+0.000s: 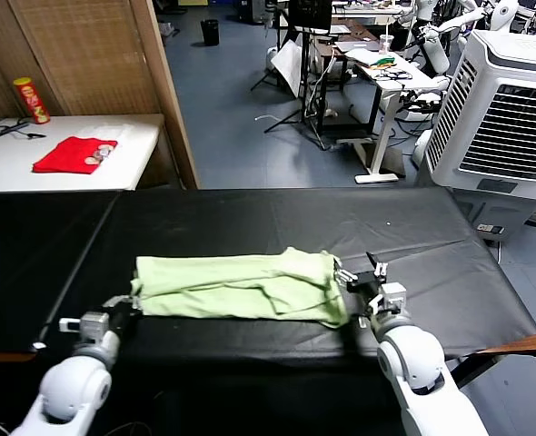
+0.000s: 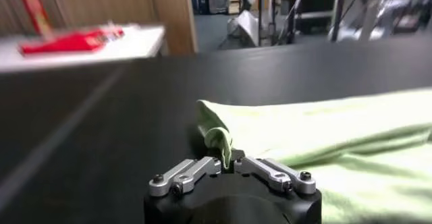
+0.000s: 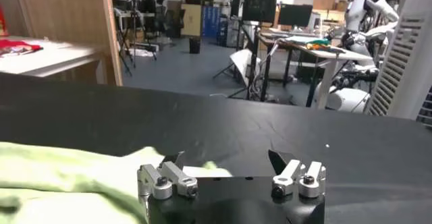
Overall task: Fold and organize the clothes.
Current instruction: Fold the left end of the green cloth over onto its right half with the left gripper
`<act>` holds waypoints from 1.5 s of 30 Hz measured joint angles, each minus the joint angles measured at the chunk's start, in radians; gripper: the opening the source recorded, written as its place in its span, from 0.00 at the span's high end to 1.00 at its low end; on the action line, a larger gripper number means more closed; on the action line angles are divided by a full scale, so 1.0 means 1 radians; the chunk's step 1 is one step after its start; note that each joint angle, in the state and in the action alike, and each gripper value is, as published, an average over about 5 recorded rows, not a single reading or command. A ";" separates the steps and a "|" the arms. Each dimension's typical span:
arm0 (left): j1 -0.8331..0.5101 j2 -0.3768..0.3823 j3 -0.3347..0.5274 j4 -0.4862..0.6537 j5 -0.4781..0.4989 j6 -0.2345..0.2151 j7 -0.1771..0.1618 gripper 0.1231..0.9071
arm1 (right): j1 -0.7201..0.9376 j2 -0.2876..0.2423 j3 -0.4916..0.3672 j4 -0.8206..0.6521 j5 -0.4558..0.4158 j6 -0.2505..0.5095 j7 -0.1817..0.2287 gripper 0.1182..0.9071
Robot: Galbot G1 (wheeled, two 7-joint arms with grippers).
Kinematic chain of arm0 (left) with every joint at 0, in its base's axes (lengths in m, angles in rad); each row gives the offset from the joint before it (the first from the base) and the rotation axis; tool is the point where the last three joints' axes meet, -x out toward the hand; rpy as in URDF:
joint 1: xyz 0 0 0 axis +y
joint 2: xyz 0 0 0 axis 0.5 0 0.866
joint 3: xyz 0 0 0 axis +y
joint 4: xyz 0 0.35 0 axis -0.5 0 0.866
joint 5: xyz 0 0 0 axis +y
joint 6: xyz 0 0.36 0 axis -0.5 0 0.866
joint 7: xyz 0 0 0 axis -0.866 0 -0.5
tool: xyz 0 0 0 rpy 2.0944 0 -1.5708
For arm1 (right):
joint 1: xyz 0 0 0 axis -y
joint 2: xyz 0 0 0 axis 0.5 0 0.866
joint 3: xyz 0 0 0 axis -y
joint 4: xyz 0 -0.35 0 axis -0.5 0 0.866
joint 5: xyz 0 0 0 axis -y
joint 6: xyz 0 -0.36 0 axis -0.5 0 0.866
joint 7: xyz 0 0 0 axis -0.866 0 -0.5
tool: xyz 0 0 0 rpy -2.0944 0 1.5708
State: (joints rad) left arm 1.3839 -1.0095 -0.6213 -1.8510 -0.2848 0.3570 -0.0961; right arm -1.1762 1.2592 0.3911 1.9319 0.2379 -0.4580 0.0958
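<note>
Clenched on a pinch of pale green fabric, the left gripper (image 2: 231, 161) holds the near left corner of the shirt (image 1: 241, 286), a small fold of cloth standing up between its fingers in the left wrist view. Spread wide, the right gripper (image 3: 229, 168) sits at the shirt's right end with its fingertips (image 3: 280, 159) apart and nothing between them; the green cloth lies just beside its left finger. In the head view both grippers hover low over the black table (image 1: 250, 218), the left one (image 1: 123, 307) at the shirt's left edge and the right one (image 1: 363, 280) against its right edge.

Between them the light-green shirt lies as a long, rumpled band across the near part of the table, folded over itself with creases running lengthwise. Black tabletop stretches bare beyond it to the far edge.

Farther back on the left stands a white table (image 1: 4, 168) carrying a small red cloth (image 1: 74, 154) and a red-and-yellow canister (image 1: 32, 100). A large white air cooler (image 1: 509, 118) stands far right, with desks and equipment behind.
</note>
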 joint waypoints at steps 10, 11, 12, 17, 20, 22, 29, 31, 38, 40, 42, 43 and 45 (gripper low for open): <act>0.035 0.121 -0.075 -0.052 -0.048 0.033 -0.045 0.94 | -0.028 0.023 0.007 0.019 -0.028 0.002 0.001 0.14; 0.032 0.106 -0.064 -0.080 -0.074 0.052 -0.056 0.94 | -0.032 0.024 0.011 0.021 -0.030 0.002 0.001 0.14; 0.027 0.089 -0.049 -0.110 -0.103 0.071 -0.069 0.94 | -0.036 0.024 0.016 0.024 -0.032 0.003 0.001 0.14; -0.011 -0.019 0.063 -0.242 -0.255 0.158 -0.145 0.94 | -0.059 0.028 0.042 0.037 -0.041 0.007 0.001 0.14; -0.045 -0.087 0.147 -0.278 -0.335 0.185 -0.183 0.94 | -0.076 0.035 0.058 0.047 -0.051 0.008 0.001 0.14; -0.071 -0.132 0.201 -0.285 -0.359 0.193 -0.193 0.94 | -0.086 0.039 0.069 0.053 -0.056 0.008 0.001 0.14; -0.152 -0.265 0.347 -0.247 -0.353 0.190 -0.201 0.94 | -0.111 0.048 0.096 0.061 -0.065 0.010 -0.001 0.14; -0.167 -0.291 0.372 -0.228 -0.338 0.184 -0.201 0.94 | -0.114 0.049 0.099 0.062 -0.065 0.011 -0.002 0.14; -0.176 -0.341 0.411 -0.179 -0.277 0.155 -0.190 0.83 | -0.109 0.043 0.088 0.063 -0.063 0.015 -0.021 0.14; -0.172 -0.350 0.415 -0.178 -0.277 0.155 -0.180 0.68 | -0.103 0.039 0.078 0.062 -0.055 0.022 -0.035 0.14; -0.166 -0.357 0.418 -0.184 -0.291 0.167 -0.169 0.55 | -0.094 0.035 0.065 0.062 -0.036 0.028 -0.054 0.14; -0.162 -0.360 0.419 -0.189 -0.303 0.175 -0.166 0.47 | -0.089 0.033 0.057 0.061 -0.023 0.030 -0.064 0.14; -0.153 -0.363 0.415 -0.206 -0.327 0.189 -0.158 0.34 | -0.077 0.029 0.038 0.058 0.002 0.031 -0.084 0.14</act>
State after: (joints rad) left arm 1.2314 -1.3723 -0.2067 -2.0567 -0.6118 0.5458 -0.2543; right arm -1.2534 1.2884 0.4289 1.9896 0.2401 -0.4266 0.0115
